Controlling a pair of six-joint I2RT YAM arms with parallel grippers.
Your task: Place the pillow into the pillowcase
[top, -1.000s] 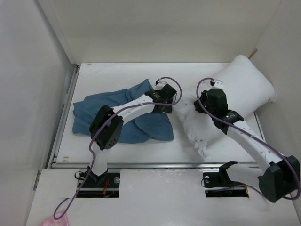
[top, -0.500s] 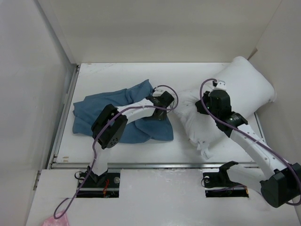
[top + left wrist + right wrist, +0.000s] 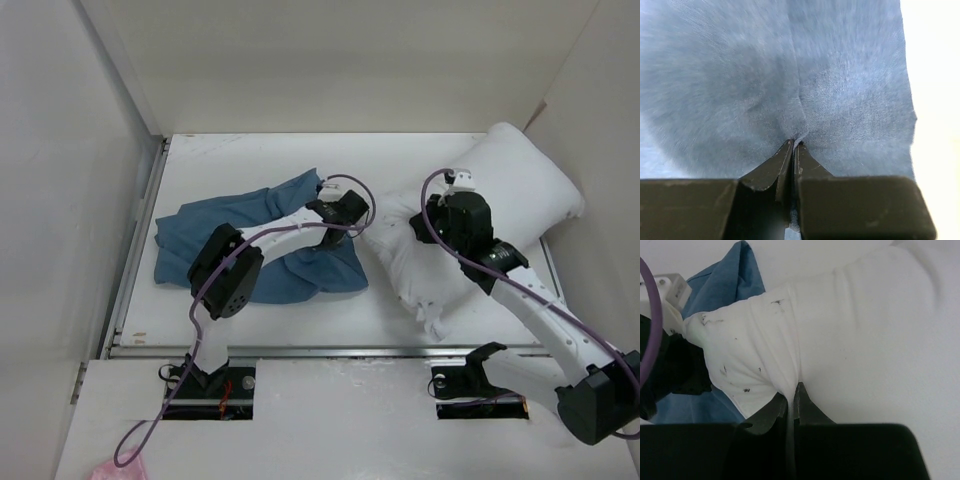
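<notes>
The blue pillowcase (image 3: 240, 235) lies crumpled on the left half of the table. My left gripper (image 3: 345, 228) sits at its right edge, shut on a pinch of the blue fabric (image 3: 805, 100), with its closed tips (image 3: 794, 143) buried in a fold. The plump white pillow (image 3: 500, 205) lies slantwise at the right, its near corner (image 3: 740, 355) reaching toward the pillowcase (image 3: 725, 290). My right gripper (image 3: 432, 222) is shut on a ridge of the pillow's cloth (image 3: 792, 390). The left arm's dark wrist shows at the left of the right wrist view.
White walls close in the table on the left, back and right; the pillow's far end (image 3: 560, 190) presses near the right wall. A metal rail (image 3: 330, 350) runs along the table's front edge. A pink scrap (image 3: 118, 470) lies at the bottom left.
My left gripper has closed from wide open onto the pillowcase's right edge. The right arm has shifted slightly with the pillow, whose near corner now sits closer to the pillowcase.
</notes>
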